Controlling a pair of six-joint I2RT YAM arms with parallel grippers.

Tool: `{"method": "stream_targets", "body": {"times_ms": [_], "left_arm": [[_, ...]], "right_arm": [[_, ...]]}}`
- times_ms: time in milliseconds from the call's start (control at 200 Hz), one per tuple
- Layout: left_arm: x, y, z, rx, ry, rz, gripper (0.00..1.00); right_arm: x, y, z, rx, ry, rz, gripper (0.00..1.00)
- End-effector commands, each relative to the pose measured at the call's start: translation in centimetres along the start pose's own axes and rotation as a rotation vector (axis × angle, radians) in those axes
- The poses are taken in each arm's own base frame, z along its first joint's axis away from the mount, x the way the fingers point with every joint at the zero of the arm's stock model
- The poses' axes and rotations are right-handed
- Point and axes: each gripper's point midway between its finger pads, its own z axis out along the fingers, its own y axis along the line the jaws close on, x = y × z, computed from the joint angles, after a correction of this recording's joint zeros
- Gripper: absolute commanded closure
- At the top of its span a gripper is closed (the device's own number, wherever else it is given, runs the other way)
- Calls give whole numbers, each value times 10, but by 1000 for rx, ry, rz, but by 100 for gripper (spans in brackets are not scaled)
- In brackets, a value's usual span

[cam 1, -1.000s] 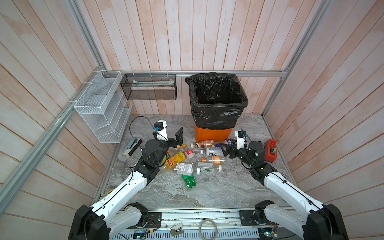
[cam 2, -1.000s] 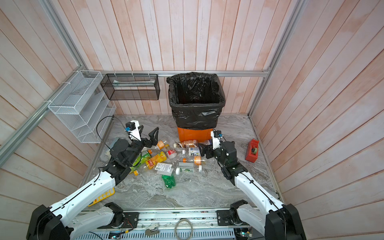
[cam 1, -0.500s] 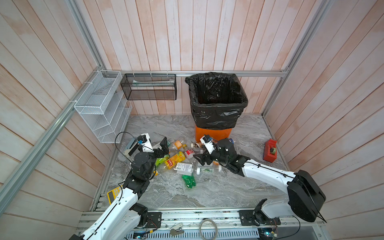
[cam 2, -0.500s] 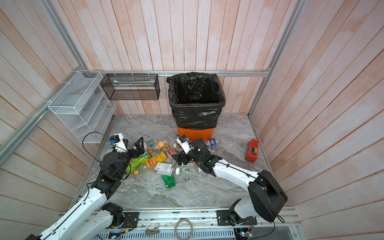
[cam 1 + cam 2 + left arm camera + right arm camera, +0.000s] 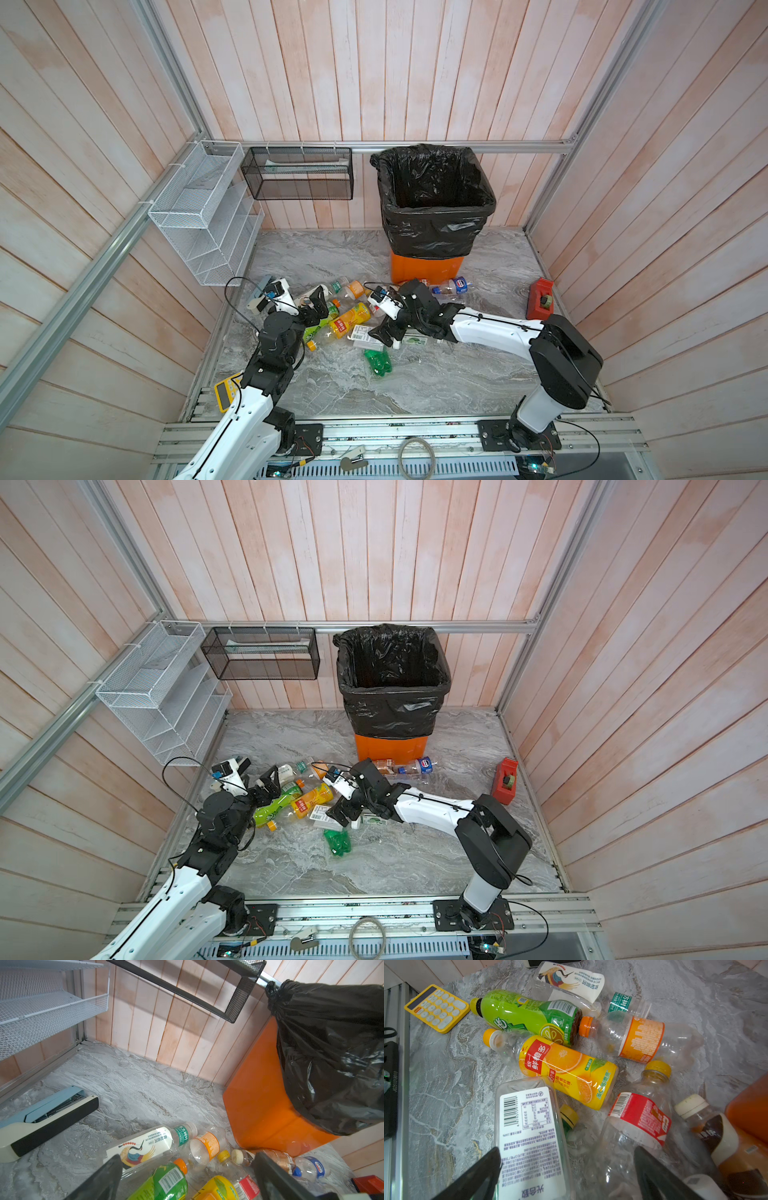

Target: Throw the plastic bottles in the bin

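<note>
Bin: orange, black bag over the rim; stands at the worktop's back edge, right of centre.
Btls: all lying on the worktop in a heap just in front of the bin, mostly left of it.
L gripper: released, jaws wide, nothing in them; over the heap's left end, above the green btl.
R gripper: spread wide, gripping nothing; low over the barcode btl, one finger at its edge.
Juice btl: yellow wrap, red badge "统一 鲜橙多", orange-slice pic.
Green btl: lime wrap, lemon pic, barcode, yellow cap; touching the juice btl.
Tea btl: white label w/ crane drawing, "青柑普洱"; green neck band shows "方树叶".
Barcode btl: flat, white label w/ barcode and table; fine print too small to read.
Red-label btl: barcode, white lettering I can't make out, yellow cap.
Orange-label btl: orange cap, print unreadable.
Blue-label btl: round red-white-blue logo, Pepsi-like; touching the bin's base.
Crushed btl: green, at the heap's front, toward the front edge.
Calc: yellow, front-left corner.
Tape dispenser: red, by the right edge.
</note>
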Motion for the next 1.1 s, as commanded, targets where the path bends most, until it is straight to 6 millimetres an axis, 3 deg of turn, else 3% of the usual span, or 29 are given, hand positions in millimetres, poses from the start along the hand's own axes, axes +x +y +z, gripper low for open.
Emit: {"method": "stream_targets", "body": {"times_ms": [0,205,705,890,1095], "left_arm": [[12,2,1,8,36,-12,0],[15,3,2,6,46,-10,0],[22,7,2,-3,57,-14,0],[22,6,2,0,60,-17,0],[24,8,2,-1,63,-23,0]], "right_arm": [[14,13,8,-69,84,-46,0],[20,25,15,-116,130,-78,0],[37,30,28,-140,223,-94,7],[36,32,30,-153,221,-95,17],[24,33,24,-148,182,-103,37]]}}
